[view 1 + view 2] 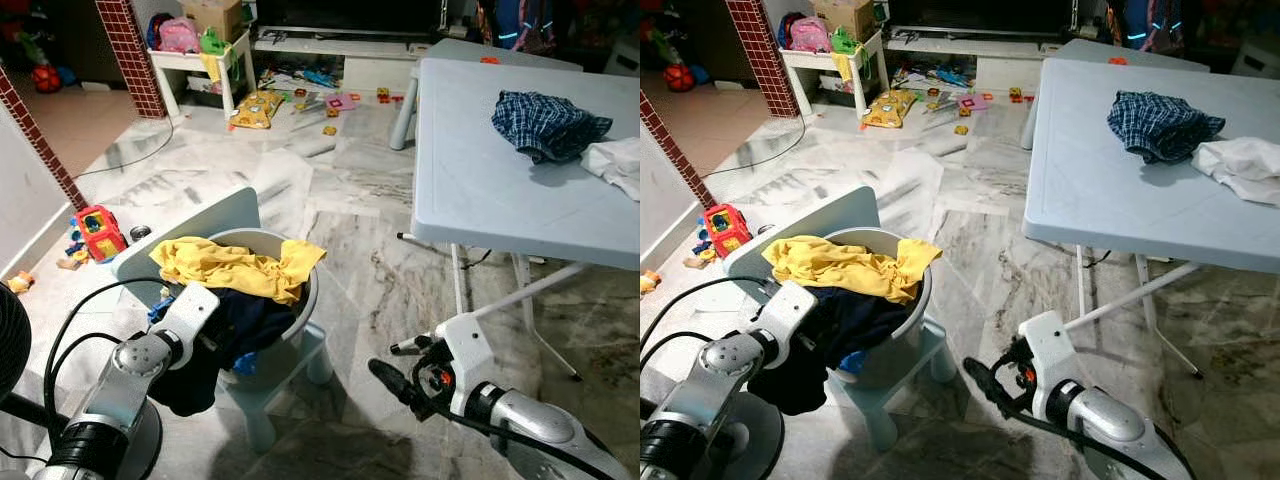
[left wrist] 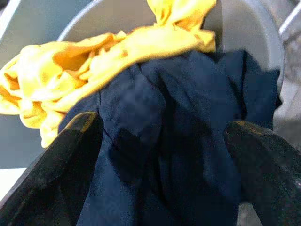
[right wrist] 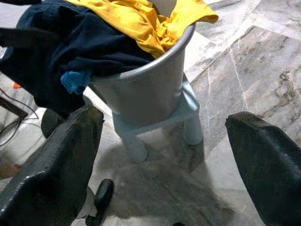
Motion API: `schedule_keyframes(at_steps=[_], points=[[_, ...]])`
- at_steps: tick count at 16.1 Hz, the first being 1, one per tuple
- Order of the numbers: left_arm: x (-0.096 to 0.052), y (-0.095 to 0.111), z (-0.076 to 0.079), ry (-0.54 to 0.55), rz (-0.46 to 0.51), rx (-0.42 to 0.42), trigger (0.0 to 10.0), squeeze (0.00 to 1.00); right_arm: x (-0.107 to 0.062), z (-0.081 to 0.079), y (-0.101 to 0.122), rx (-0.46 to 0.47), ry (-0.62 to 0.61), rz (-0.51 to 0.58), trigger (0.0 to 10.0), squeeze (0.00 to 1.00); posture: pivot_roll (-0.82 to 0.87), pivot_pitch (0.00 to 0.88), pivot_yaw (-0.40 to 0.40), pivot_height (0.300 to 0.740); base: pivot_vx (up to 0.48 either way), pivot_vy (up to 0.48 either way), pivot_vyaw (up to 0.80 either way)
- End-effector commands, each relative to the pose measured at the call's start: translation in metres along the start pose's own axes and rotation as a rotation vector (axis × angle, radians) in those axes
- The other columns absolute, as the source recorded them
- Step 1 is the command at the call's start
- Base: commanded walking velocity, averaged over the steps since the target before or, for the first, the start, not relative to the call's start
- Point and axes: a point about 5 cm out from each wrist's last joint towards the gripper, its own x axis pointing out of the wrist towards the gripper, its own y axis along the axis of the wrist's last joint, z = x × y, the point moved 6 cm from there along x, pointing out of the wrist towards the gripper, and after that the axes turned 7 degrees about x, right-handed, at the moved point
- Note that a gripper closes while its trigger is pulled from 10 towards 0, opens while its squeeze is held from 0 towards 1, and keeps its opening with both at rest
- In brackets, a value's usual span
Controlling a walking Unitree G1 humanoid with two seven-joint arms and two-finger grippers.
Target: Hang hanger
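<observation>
grey table (image 1: 480,190) carries a plaid garment (image 1: 545,122) and white cloth (image 1: 618,163).

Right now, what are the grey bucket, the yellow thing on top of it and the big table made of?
The grey bucket looks like smooth moulded plastic: even colour, a soft sheen and a rounded rim. The yellow thing is soft cloth, probably cotton knit, since it crumples and droops over the rim. The big table has a pale matt top that seems plastic, on thin white legs, likely painted metal.

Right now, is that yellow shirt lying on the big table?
No, the yellow shirt is draped over the grey bucket on the small chair, while the table holds a plaid garment and a white cloth.
</observation>
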Motion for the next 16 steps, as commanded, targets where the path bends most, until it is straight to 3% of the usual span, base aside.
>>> schedule_keyframes(at_steps=[1,6,7,8,12,16], points=[[0.0,-0.004,-0.003,-0.016,-0.016,0.034,10.0,0.0,-0.002,-0.003,0.003,0.0,0.014,-0.002,10.0,0.0,-0.29,0.1,0.013,0.74,0.0,0.0,0.0],[0.0,-0.015,-0.003,-0.077,-0.05,0.086,10.0,0.0,-0.004,-0.004,0.002,0.001,0.032,-0.028,10.0,0.0,-0.29,0.101,0.014,0.74,0.0,0.0,0.0],[0.0,-0.013,-0.004,-0.086,-0.03,0.123,8.6,0.0,-0.003,-0.004,0.002,0.001,0.031,-0.03,10.0,0.0,-0.28,0.102,0.011,0.74,0.0,0.0,0.0],[0.0,-0.013,-0.005,-0.089,-0.022,0.15,0.0,0.0,-0.002,-0.005,0.002,-0.004,0.033,-0.03,10.0,0.0,-0.28,0.1,0.01,0.74,0.0,0.0,0.0],[0.0,-0.009,-0.014,-0.061,0.014,0.167,0.0,0.0,0.003,-0.003,0.003,-0.023,0.02,-0.026,10.0,0.0,-0.27,0.082,0.016,0.74,0.0,0.0,0.0],[0.004,0.01,-0.017,-0.031,0.113,-0.125,0.0,0.0,0.008,0.001,0.006,-0.066,0.003,-0.015,10.0,0.0,-0.26,0.065,0.012,0.74,0.0,0.0,0.0]])
